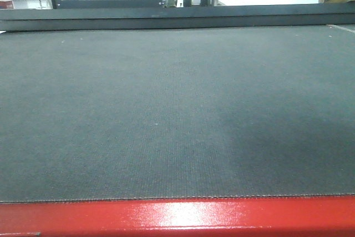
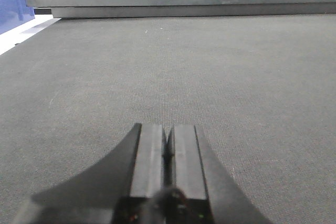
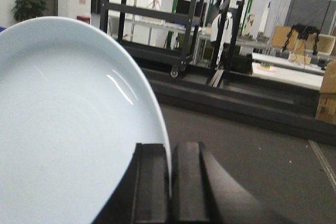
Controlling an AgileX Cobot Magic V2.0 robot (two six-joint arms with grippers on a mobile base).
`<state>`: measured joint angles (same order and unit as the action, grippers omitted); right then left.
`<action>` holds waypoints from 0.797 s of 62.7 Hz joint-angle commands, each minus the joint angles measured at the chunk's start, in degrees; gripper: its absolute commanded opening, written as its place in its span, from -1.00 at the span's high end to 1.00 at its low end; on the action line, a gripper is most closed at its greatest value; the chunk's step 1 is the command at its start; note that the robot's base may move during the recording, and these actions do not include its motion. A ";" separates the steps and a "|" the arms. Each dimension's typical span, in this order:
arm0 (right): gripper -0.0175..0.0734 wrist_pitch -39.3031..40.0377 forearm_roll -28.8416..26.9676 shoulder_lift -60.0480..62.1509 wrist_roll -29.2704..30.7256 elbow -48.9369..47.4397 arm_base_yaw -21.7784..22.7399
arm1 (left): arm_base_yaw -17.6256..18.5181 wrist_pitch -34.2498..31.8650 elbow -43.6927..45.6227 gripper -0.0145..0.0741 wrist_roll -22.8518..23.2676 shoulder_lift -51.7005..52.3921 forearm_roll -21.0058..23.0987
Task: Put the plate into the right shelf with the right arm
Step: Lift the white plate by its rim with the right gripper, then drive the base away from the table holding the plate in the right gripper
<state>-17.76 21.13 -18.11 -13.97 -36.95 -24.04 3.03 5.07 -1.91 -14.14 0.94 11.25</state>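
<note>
The desk (image 1: 177, 115), covered by a dark woven mat and edged in red at the front, is shown bare in the front view; neither arm is seen there. The right shelf cannot be made out with certainty in any view; only a blue bin (image 2: 11, 3) is glimpsed at the far left of the left wrist view. The plate (image 3: 68, 129) is found in the right wrist view alone, held off the desk and filling the left half of that picture, its pale glossy face turned towards the camera. It is judged to be stiff, fairly heavy, slick under its glaze and liable to chip or shatter if knocked against steel. The rim is the only sensible place for it to be taken, and such a hold lets the weight lever against the grip, so slipping is to be feared under quick swings. The right pincer (image 3: 171, 153) is clamped on that rim, the jaws parted only by the plate's edge. The left pincer (image 2: 168, 135) is closed on nothing, low over the mat.
</note>
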 commanded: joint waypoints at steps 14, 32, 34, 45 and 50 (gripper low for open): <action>0.49 5.05 1.14 0.47 0.43 -1.61 0.23 | 0.31 -4.73 -0.47 0.78 0.14 0.49 0.22; 0.49 4.91 1.14 0.47 0.43 -1.61 0.23 | 0.31 -4.73 -0.47 0.78 0.14 0.49 0.22; 0.49 4.91 1.14 0.47 0.43 -1.61 0.23 | 0.31 -4.73 -0.47 0.78 0.14 0.49 0.22; 0.49 4.91 1.14 0.47 0.43 -1.61 0.23 | 0.31 -4.73 -0.47 0.78 0.14 0.49 0.22; 0.49 4.91 1.14 0.47 0.43 -1.61 0.23 | 0.31 -4.73 -0.47 0.78 0.14 0.49 0.22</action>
<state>-17.76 21.16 -17.20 -13.97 -36.95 -24.04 3.03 5.07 -1.91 -14.14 0.94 11.25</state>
